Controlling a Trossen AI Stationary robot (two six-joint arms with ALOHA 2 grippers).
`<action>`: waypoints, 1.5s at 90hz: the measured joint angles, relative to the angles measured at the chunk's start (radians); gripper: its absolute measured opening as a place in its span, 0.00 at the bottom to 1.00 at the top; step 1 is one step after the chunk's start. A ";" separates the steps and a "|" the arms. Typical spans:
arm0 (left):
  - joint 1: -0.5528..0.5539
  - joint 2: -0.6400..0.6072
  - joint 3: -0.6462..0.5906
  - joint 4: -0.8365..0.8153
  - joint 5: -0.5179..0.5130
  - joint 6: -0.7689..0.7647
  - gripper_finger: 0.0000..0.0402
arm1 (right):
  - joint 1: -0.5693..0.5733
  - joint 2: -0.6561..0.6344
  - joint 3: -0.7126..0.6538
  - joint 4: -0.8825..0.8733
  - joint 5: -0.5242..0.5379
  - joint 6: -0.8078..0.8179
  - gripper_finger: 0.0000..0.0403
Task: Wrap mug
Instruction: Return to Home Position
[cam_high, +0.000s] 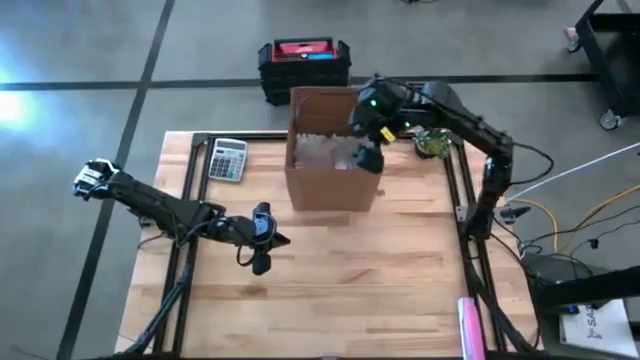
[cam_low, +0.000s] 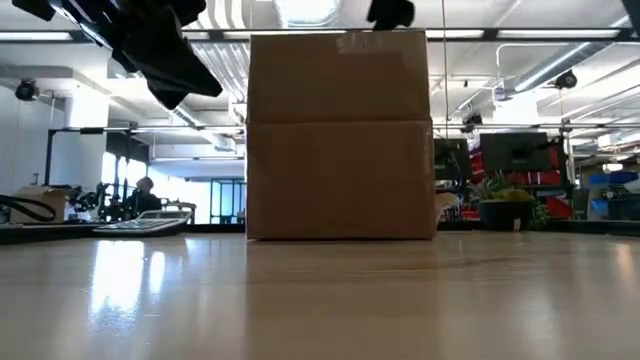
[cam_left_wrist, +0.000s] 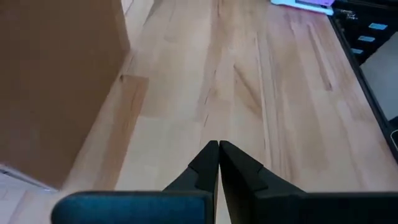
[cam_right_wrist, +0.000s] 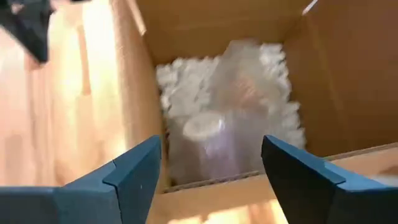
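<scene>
The right gripper (cam_high: 367, 158) hung over the open cardboard box (cam_high: 330, 185), its fingers spread wide and holding nothing. Beneath it, in the right wrist view, the purple mug (cam_right_wrist: 208, 146) lay in its bubble wrap on a bed of white packing peanuts (cam_right_wrist: 180, 78); a second wrapped bundle (cam_right_wrist: 245, 87) lay just beside it (warmer in tint, likely the yellow mug, though the film blurred it). The left gripper (cam_left_wrist: 217, 149) hovered above the bare wooden table (cam_high: 380, 290) near the box, its fingers pressed together on nothing; a calculator (cam_high: 228, 158) lay on the table to the box's left.

Both bundles would probably handle as light, soft and rather slippery outside, with a hard, breakable mug within; a gentle hold across the middle of the body looked safer than a pinch on loose film. Packing seemed done; only the arms' retreat remained.
</scene>
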 joint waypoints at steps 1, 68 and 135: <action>0.001 -0.001 0.000 -0.002 0.000 0.000 0.00 | 0.003 -0.011 -0.015 0.000 0.000 0.004 0.62; 0.050 -0.057 -0.185 0.283 0.046 0.004 0.00 | 0.256 -1.007 -1.481 0.980 0.003 0.419 0.37; 0.377 -0.369 -0.504 0.512 0.263 0.012 0.00 | 0.256 -1.324 -2.049 1.475 0.003 0.439 0.12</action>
